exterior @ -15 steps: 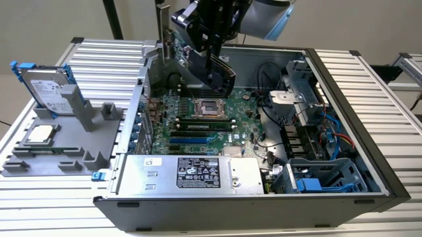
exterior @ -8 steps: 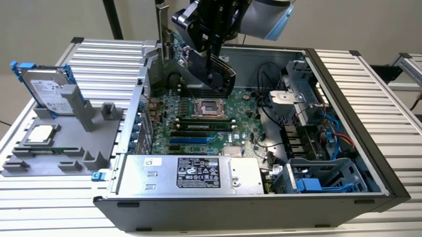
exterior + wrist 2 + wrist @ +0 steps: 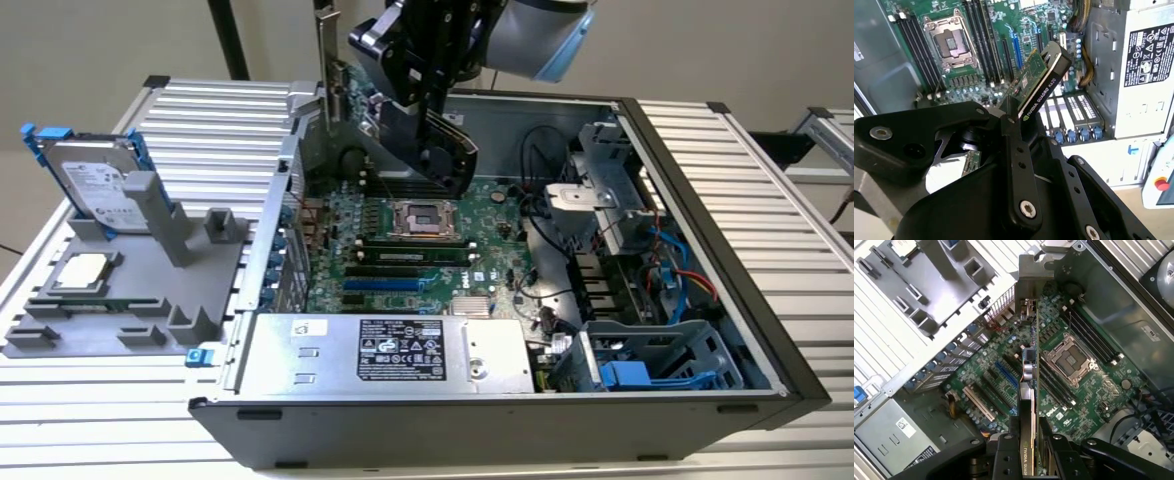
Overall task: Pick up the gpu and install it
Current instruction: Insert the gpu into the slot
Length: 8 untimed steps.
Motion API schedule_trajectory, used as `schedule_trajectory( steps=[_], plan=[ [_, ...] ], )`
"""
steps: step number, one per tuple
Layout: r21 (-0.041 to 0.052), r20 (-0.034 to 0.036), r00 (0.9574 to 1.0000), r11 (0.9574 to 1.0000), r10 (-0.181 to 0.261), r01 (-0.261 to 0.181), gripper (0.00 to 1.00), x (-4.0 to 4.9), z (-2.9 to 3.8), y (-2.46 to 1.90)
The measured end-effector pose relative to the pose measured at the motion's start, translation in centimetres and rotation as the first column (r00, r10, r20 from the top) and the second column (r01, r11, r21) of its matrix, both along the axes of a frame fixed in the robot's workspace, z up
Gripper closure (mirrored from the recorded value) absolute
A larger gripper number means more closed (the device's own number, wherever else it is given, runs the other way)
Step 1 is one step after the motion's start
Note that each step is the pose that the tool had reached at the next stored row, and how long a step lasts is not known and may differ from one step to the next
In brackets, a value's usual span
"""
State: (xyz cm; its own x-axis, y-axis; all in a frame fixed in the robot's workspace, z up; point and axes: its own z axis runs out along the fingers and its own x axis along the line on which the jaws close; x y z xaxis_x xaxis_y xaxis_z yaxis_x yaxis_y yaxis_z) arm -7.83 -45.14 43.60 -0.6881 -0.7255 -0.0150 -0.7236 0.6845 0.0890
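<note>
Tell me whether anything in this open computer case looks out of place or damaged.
Nothing looks damaged or spilled. Two things stand out: the gpu is not in any slot but clamped in the gripper above the motherboard, and the CPU socket looks empty.

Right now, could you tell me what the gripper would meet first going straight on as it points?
Likely the motherboard below, the held gpu touching it before the gripper; depth is unclear.
</note>
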Motion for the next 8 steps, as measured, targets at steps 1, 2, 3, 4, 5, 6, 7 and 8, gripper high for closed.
schedule_trajectory(
  steps=[1,2,3,4,5,6,7,8],
  plan=[
    [0.0000,0.0000,1.0000,1.0000,0.003,-0.003,1.00,0.00,0.00,0.00],
    [0.0001,0.0000,1.0000,1.0000,0.006,-0.006,1.00,0.00,0.00,0.00],
    [0.0000,0.0000,1.0000,1.0000,0.009,-0.009,1.00,0.00,0.00,0.00],
    [0.0000,0.0000,0.9999,0.9999,0.011,-0.011,1.00,0.00,0.00,0.00],
    [0.0000,0.0000,0.9999,0.9999,0.014,-0.014,1.00,0.00,0.00,0.00],
    [0.0000,0.0000,0.9999,0.9999,0.017,-0.017,1.00,0.00,0.00,0.00],
    [0.0000,0.0000,0.9998,0.9998,0.020,-0.020,1.00,0.00,0.00,0.00],
    [0.0000,0.0000,0.9997,0.9997,0.023,-0.023,1.00,0.00,0.01,0.00]
  ],
)
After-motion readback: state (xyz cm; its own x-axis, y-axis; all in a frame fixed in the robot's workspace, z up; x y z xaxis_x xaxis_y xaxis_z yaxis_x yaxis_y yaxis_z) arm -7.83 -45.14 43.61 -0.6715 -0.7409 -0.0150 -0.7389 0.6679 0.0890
